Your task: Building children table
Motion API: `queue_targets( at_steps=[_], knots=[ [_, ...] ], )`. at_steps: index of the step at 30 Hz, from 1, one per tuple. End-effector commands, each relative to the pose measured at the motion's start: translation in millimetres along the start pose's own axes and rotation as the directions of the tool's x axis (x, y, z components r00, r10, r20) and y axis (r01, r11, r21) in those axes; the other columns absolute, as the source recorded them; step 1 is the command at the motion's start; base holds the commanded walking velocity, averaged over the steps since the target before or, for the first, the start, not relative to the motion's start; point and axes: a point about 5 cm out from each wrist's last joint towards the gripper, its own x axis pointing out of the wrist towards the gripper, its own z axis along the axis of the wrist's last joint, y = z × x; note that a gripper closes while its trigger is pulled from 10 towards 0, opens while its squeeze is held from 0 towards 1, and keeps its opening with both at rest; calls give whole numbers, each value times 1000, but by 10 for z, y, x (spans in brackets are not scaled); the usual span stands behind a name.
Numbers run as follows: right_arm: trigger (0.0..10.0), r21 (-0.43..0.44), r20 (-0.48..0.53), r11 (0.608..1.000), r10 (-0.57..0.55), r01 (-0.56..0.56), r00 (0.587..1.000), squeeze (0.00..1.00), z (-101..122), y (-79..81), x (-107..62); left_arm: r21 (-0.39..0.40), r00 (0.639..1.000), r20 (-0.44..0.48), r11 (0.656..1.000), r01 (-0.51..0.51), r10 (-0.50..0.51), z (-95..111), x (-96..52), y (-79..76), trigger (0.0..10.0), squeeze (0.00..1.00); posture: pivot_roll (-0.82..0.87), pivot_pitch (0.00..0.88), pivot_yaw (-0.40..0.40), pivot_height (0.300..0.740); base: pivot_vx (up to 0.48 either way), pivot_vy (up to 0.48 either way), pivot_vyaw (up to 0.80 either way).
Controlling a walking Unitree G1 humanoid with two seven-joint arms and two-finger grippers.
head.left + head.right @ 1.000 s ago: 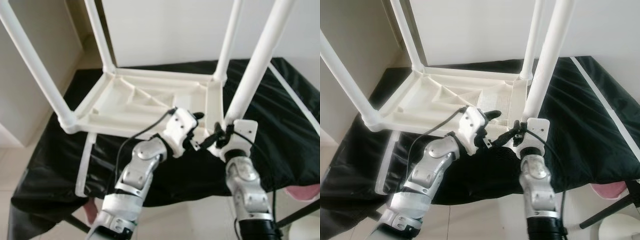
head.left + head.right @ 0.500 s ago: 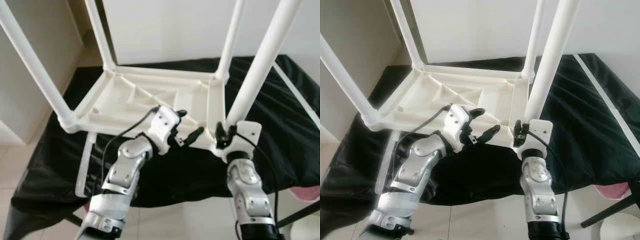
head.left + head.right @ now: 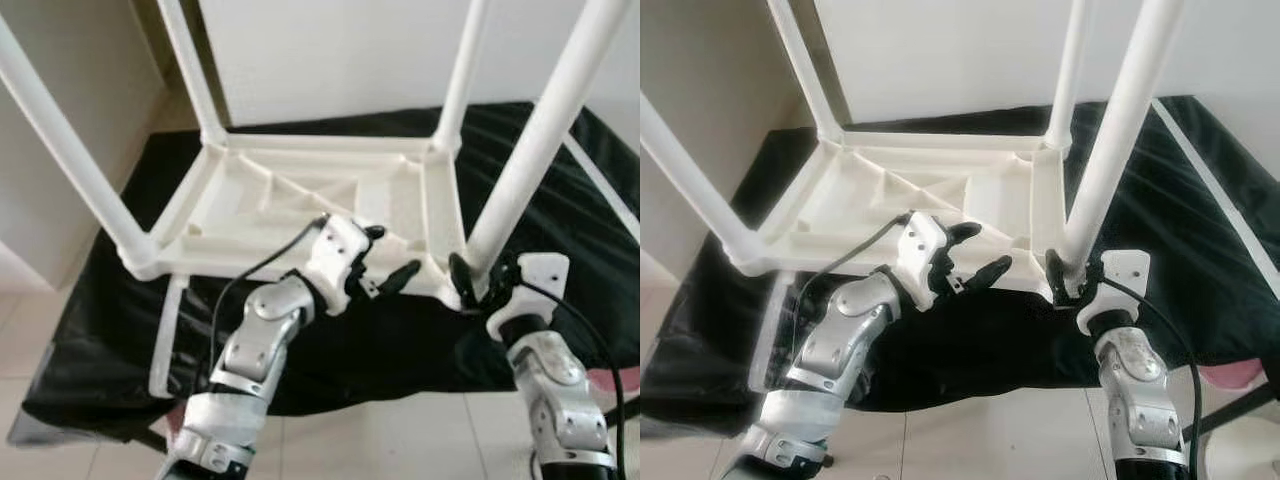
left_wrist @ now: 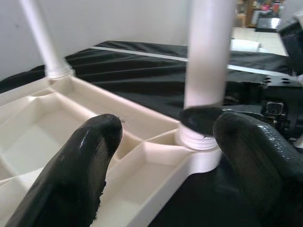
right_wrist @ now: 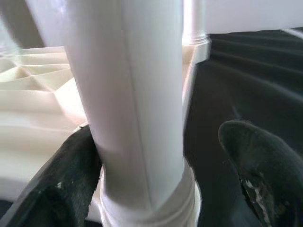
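Upturned white plastic table [image 3: 300,200] on black cloth [image 3: 600,230] — right gripper [image 3: 1072,280] fingers straddle near leg [image 3: 530,150], left gripper [image 3: 385,260] spread beside it.

We're seeing two silver segmented arms w/ white wrist housings. Left gripper [image 3: 385,262] and right gripper [image 3: 478,277] are each showing two long black fingers [image 4: 87,156], glossy, rounded. Black cables are running along both forearms; small screws are dotting the joints.
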Motion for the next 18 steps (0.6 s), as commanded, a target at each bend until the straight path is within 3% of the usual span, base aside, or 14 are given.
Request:
queue_targets(
  at_steps=[1,3,7,9,11,14,16,18],
  knots=[
    [10000,7,-2,998,60,-60,998,0,16,-11,-23,0,999,-11,999,49,-49,6,4,-38,10000,0,-173,84,94,740,0,0,0],
    [10000,-49,-7,989,139,-139,990,0,59,-99,-9,10,992,-12,992,123,-123,0,-21,-109,10000,0,-197,85,92,740,0,0,0],
    [10000,-93,-20,977,190,-191,982,0,98,-196,49,48,985,-27,984,173,-172,-31,-41,-169,10000,0,-193,76,82,740,0,0,0],
    [10000,-118,-33,959,255,-257,966,0,142,-254,176,59,983,-26,981,185,-184,-41,-52,-213,10000,0,-175,58,60,740,0,0,0],
    [10000,-125,-61,942,306,-311,950,0,141,-237,248,104,985,-29,980,172,-169,-32,-65,-217,10000,0,-151,36,50,740,0,0,0],
    [10000,-125,-74,918,369,-375,927,0,156,-199,324,93,990,-22,986,141,-140,-19,-76,-214,10000,0,-143,37,39,740,0,0,0],
    [10000,-141,-100,884,435,-446,895,0,149,-157,451,137,992,-29,983,124,-122,-58,-107,-230,10000,0,-118,16,20,740,0,0,0],
    [10000,-146,-109,874,452,-464,885,0,141,-135,482,147,992,-38,982,121,-117,-72,-108,-231,10000,0,-118,16,20,740,0,0,0]
  ],
)
